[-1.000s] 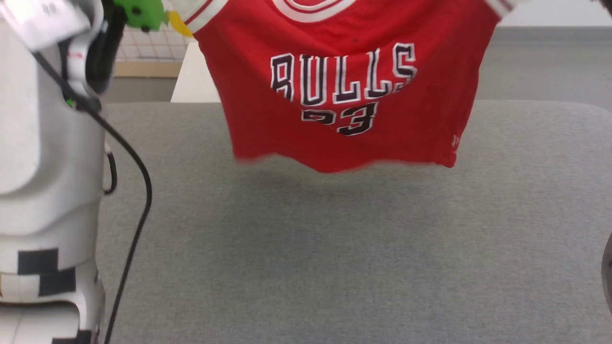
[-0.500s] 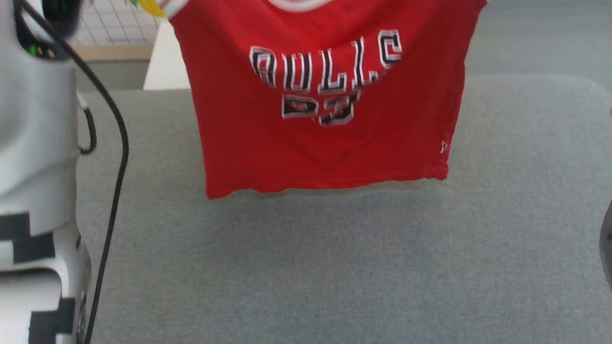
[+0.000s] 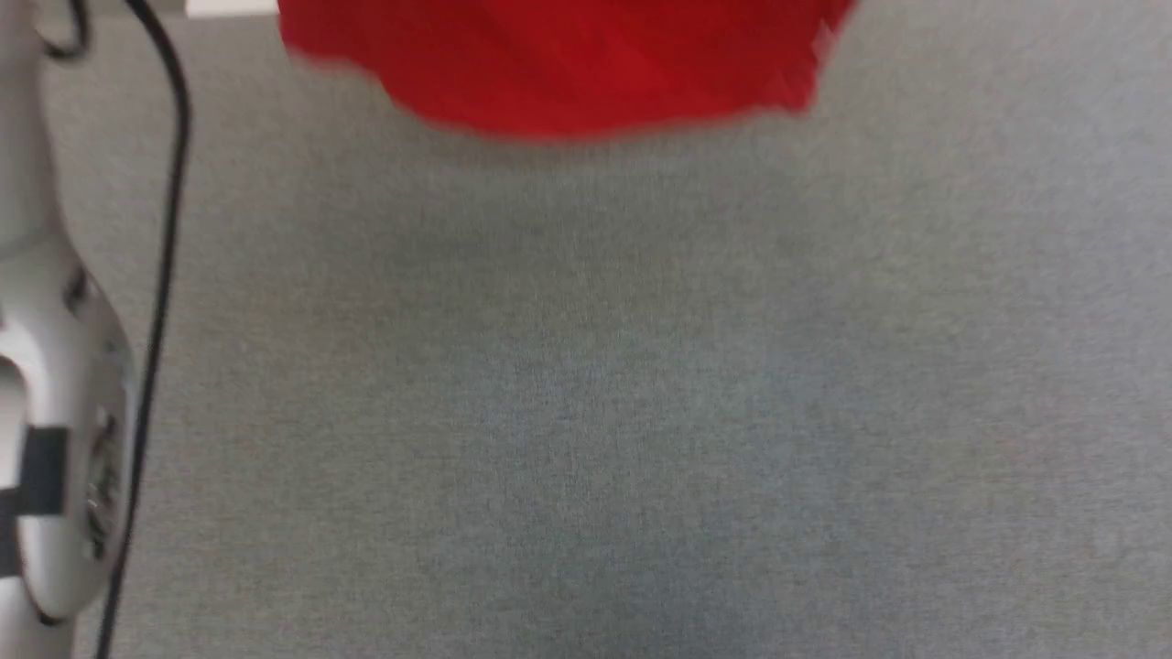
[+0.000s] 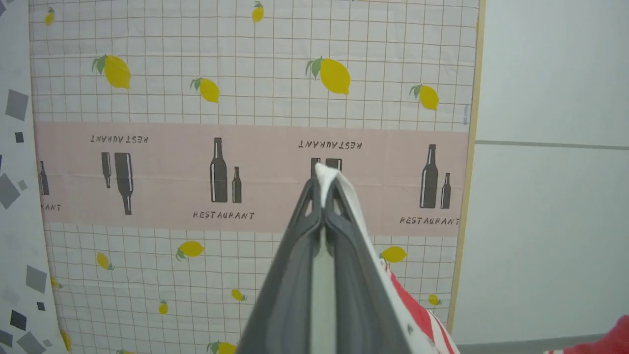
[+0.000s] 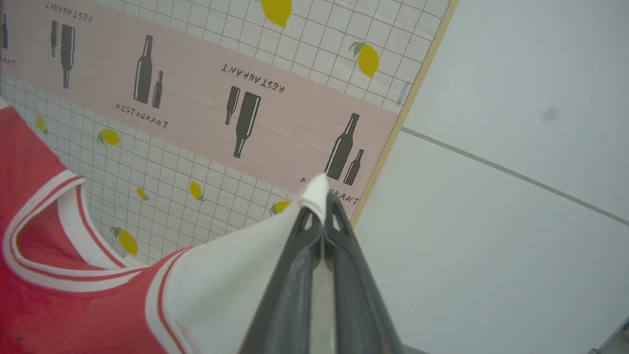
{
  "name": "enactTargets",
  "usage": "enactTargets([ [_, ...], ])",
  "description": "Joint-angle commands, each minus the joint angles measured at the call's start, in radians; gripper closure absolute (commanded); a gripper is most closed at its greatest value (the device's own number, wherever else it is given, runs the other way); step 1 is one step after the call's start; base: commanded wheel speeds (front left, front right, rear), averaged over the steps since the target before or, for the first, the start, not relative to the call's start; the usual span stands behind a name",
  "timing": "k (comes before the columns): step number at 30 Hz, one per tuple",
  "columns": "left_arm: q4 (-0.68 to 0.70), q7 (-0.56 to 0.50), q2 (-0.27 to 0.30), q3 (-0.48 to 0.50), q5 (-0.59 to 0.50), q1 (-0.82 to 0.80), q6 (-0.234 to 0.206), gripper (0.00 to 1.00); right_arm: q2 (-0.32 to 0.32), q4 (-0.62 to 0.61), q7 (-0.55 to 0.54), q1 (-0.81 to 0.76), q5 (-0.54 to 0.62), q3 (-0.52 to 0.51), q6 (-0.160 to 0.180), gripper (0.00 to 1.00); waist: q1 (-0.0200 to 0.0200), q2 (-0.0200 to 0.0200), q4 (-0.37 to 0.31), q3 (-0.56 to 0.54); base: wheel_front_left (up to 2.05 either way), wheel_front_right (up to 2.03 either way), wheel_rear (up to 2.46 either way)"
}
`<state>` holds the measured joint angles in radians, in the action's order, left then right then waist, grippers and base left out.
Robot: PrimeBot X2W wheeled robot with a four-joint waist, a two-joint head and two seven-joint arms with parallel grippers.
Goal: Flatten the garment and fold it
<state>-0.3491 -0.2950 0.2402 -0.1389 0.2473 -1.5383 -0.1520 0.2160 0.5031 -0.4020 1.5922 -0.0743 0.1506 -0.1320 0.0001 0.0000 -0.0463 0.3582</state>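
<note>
Left gripper (image 4: pixel 323 191): jaws clamped on a white sleeve edge (image 4: pixel 327 173).
Right gripper (image 5: pixel 322 206): jaws clamped on the other sleeve (image 5: pixel 231 265).
Garment (image 3: pixel 568 64): hangs below and between both jaws, long axis dropping toward the grey table (image 3: pixel 586 412), red hem blurred near it.
Fabric: limp, soft knit; striped trim (image 5: pixel 159 295).

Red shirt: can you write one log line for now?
garment: held up over grey surface | left fingers: shut on garment | right fingers: shut on garment
</note>
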Motion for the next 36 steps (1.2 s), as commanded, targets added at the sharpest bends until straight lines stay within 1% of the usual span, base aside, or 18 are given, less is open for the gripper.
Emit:
enactTargets([
  [1,-0.017,0.035,0.0,0.004,-0.014,-0.042,-0.002,1.0,0.006,0.016,0.019,0.035,0.008,0.003,0.001,1.0,-0.0001,0.0,0.005,0.106,0.0,0.0,0.0],
  [2,-0.03,0.056,0.001,0.008,-0.014,-0.059,-0.003,1.0,0.008,0.026,0.027,0.052,0.01,0.004,0.001,1.0,-0.0001,0.0,0.006,0.117,0.0,0.0,0.0],
  [5,-0.07,0.135,0.007,0.009,-0.015,-0.098,0.013,1.0,0.026,0.055,0.066,0.092,0.016,0.026,0.001,1.0,-0.0001,0.0,0.013,0.148,0.0,0.0,0.0],
  [9,-0.118,0.22,0.006,0.012,-0.004,-0.107,0.035,1.0,0.055,0.087,0.122,0.113,0.005,0.063,0.001,1.0,-0.0001,0.0,0.021,0.188,0.0,0.0,0.0],
  [15,-0.169,0.283,0.006,0.003,0.017,-0.083,0.077,1.0,0.109,0.125,0.195,0.117,-0.027,0.123,0.001,1.0,-0.0001,0.0,0.035,0.254,0.0,0.0,0.0],
  [20,-0.181,0.313,0.013,-0.005,0.033,-0.048,0.111,1.0,0.135,0.143,0.225,0.093,-0.076,0.174,0.001,1.0,-0.0001,0.0,0.043,0.289,0.0,0.0,0.0],
  [22,-0.178,0.327,0.015,-0.006,0.044,-0.025,0.128,1.0,0.146,0.137,0.234,0.07,-0.107,0.21,0.001,1.0,-0.0001,0.0,0.046,0.294,0.0,0.0,0.0],
  [24,-0.165,0.345,0.019,-0.013,0.052,0.01,0.15,1.0,0.161,0.117,0.245,0.036,-0.148,0.252,0.001,1.0,-0.0001,0.0,0.05,0.288,0.0,0.0,0.0],
  [26,-0.145,0.353,0.019,-0.027,0.063,0.056,0.181,1.0,0.183,0.083,0.251,-0.008,-0.198,0.294,0.001,1.0,-0.0001,0.0,0.054,0.275,0.0,0.0,0.0],
  [29,-0.094,0.345,0.02,-0.054,0.086,0.159,0.222,1.0,0.228,0.008,0.25,-0.101,-0.284,0.346,0.001,1.0,-0.0001,0.0,0.059,0.236,0.0,0.0,0.0],
  [32,-0.01,0.325,0.022,-0.074,0.115,0.287,0.241,1.0,0.276,-0.087,0.242,-0.215,-0.355,0.361,0.001,1.0,-0.0001,0.0,0.063,0.192,0.0,0.0,0.0],
  [36,0.162,0.294,0.035,-0.09,0.15,0.498,0.245,1.0,0.339,-0.233,0.23,-0.397,-0.423,0.333,0.001,1.0,-0.0001,0.0,0.067,0.137,0.0,0.0,0.0],
])
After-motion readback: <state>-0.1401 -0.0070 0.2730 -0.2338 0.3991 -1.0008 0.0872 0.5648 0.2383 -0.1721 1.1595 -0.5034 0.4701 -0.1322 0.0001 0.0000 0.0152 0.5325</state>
